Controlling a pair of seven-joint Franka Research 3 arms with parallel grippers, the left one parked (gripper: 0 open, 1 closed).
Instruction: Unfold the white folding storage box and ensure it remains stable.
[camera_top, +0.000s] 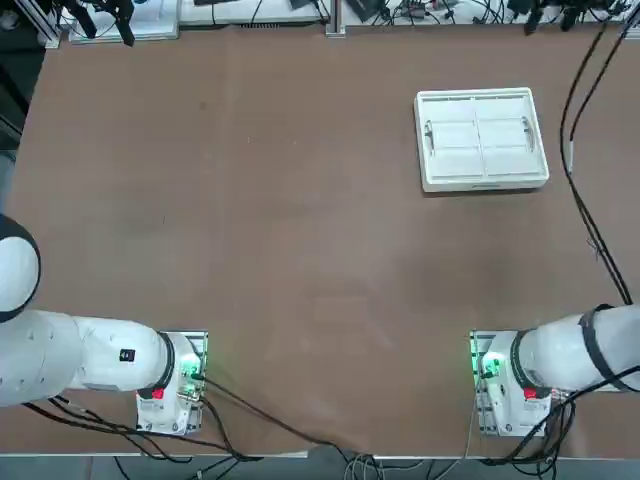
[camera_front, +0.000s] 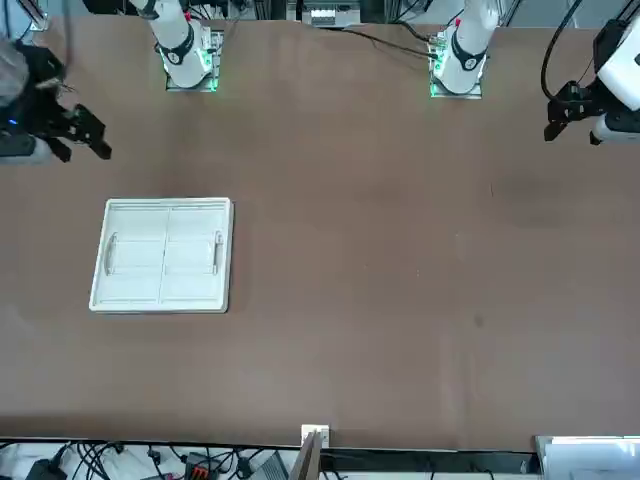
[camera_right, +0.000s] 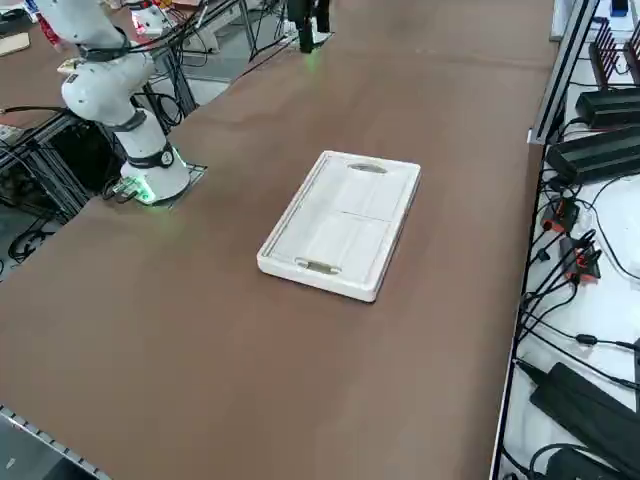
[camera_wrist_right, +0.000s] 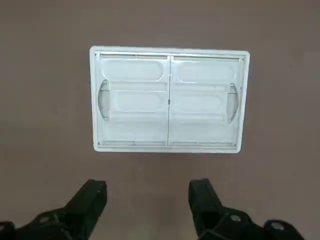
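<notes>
One box, collapsed flat on bench, wall panels folded inward under the rim. Right hand hovering well clear, fingers apart, holding nothing; presumably lined up for a first approach.

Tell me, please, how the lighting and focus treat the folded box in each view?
Top view: the white folding storage box is evenly lit, with a thin shadow along its near edge. Front view: flat light, no glare. Right side view: soft sheen on the table. Right wrist view: box sharp, the right gripper open and empty, its fingers dark and softer.

White folding storage box on plain brown table; black pincer.
</notes>
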